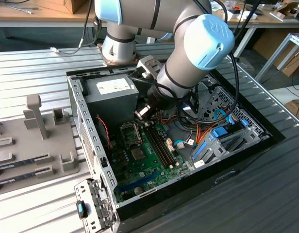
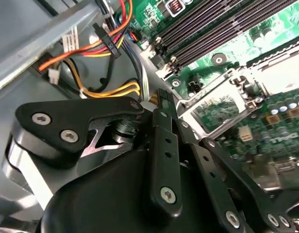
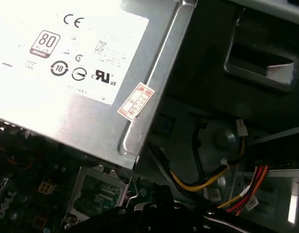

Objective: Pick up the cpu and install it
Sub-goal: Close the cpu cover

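My gripper (image 1: 142, 112) hangs inside the open computer case, low over the green motherboard (image 1: 149, 165), just past the far corner of the processor socket's opened metal frame. In the second wrist view the gripper (image 2: 161, 99) ends close beside the socket's frame, which surrounds a green patterned surface. In the first wrist view the frame (image 3: 98, 196) lies under the edge of the grey power supply. The cpu is hidden. I cannot tell whether it is in the gripper.
The grey power-supply box (image 1: 113, 92) stands right behind the socket's opened frame. Black memory slots (image 1: 161, 145) run beside it, and the dark socket itself (image 1: 137, 154) sits nearer. Coloured cables (image 1: 207, 131) and the case wall (image 1: 84, 126) crowd the sides. A grey fixture tray (image 1: 33, 145) lies at the exterior view's left.
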### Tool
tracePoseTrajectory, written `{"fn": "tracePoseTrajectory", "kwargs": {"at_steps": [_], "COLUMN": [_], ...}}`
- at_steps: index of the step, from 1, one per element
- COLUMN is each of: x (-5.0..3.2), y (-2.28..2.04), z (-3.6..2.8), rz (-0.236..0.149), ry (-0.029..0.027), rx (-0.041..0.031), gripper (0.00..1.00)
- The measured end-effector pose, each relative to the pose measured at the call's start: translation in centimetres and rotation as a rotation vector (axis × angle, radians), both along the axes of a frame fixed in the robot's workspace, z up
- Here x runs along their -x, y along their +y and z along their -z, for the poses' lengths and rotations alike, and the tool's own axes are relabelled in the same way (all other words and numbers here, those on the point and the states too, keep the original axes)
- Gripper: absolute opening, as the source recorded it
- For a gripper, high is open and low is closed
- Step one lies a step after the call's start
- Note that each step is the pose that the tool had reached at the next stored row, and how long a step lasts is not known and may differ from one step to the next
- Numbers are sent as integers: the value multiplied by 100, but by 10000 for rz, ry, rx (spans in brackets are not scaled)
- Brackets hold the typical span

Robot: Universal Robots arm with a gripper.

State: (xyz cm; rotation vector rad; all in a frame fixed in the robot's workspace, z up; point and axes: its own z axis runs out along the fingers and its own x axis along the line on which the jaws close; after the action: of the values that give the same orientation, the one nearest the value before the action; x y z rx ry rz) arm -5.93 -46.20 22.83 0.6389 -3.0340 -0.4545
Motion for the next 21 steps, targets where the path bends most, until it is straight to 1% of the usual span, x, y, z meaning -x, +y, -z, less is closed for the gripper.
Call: {"fn": "tracePoseTrajectory", "kwargs": {"at_steps": [2,3,5,6,9,10,12,13,15,17,21], "x": [-1,-8,-17,-25,-53,-56,-57,-57,-57,-57,-50], "y": [0,0,0,0,0,0,0,0,0,1,0], "z": [11,21,37,50,79,96,120,124,141,153,179], "rz": [-360,-642,-977,-1212,-1548,-1550,-1610,-1626,-1669,-1692,-1729], "ry": [-1,0,1,0,0,1,-8,-11,-21,-25,-30], "rx": [-1,0,0,-1,1,-12,-126,-168,-291,-340,-403], "gripper": [11,11,11,11,11,11,11,11,11,11,11]}}
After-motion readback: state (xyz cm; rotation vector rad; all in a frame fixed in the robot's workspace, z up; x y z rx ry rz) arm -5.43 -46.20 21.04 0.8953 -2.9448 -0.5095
